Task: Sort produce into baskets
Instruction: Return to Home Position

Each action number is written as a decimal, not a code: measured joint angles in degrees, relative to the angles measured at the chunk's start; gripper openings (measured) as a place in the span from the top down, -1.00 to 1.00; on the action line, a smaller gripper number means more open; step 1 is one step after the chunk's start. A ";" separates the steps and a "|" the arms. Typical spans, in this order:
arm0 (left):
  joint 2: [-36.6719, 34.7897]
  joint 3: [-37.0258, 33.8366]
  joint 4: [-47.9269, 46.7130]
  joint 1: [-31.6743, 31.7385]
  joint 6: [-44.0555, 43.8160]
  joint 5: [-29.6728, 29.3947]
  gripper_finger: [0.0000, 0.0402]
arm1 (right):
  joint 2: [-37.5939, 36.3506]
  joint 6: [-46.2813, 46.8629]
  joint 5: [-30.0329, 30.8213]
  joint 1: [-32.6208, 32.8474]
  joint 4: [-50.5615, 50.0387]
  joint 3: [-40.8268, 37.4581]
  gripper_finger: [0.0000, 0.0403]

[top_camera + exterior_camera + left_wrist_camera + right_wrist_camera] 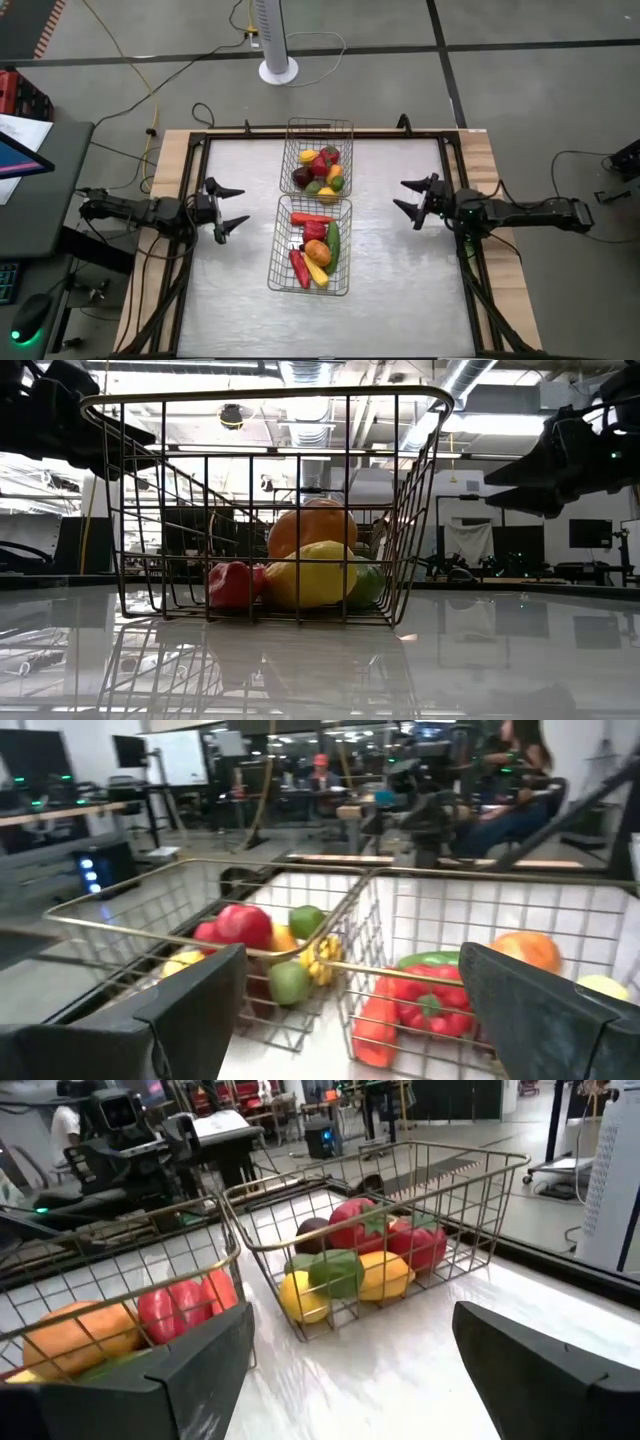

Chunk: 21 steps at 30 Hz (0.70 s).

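Produce (318,168) lies in two wire baskets that sit end to end on the table (400,290), in the gap between the two tools. The left tool (244,206) hangs above the table with its fingers spread wide, pointing across at the baskets. The right tool (402,202) faces it from the opposite side, its fingers just as wide apart. Each tool points roughly at the line where the two baskets meet, and each is near the wire without touching it. In the table-level view both tools hang clear of the table surface.

The smaller basket (290,150) lies ahead of both tools, on the side toward the table's far edge. It holds a red tomato (243,925), green limes (288,982), a yellow lemon (385,1275) and a dark plum (312,1232), heaped at the end nearest the other basket. The larger basket (274,245) touches it and lies ahead of the tools on the side toward the near edge. In it are red peppers (300,265), an orange (317,248), a green cucumber (332,240) and a long yellow item (315,575), piled close together.

Past the baskets, well beyond the left tool's fingers (190,1010), a person (515,765) sits in the room behind the table.
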 joint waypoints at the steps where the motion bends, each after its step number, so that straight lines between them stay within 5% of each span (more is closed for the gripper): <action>1: 0.00 0.02 -0.07 0.00 -0.19 -0.71 -0.75 | 0.00 0.00 0.00 0.00 -0.32 0.00 -0.83; 21: 0.00 0.02 -0.35 0.00 -0.56 -0.34 -0.75 | 0.00 0.04 -0.02 0.00 -1.96 -0.09 -0.83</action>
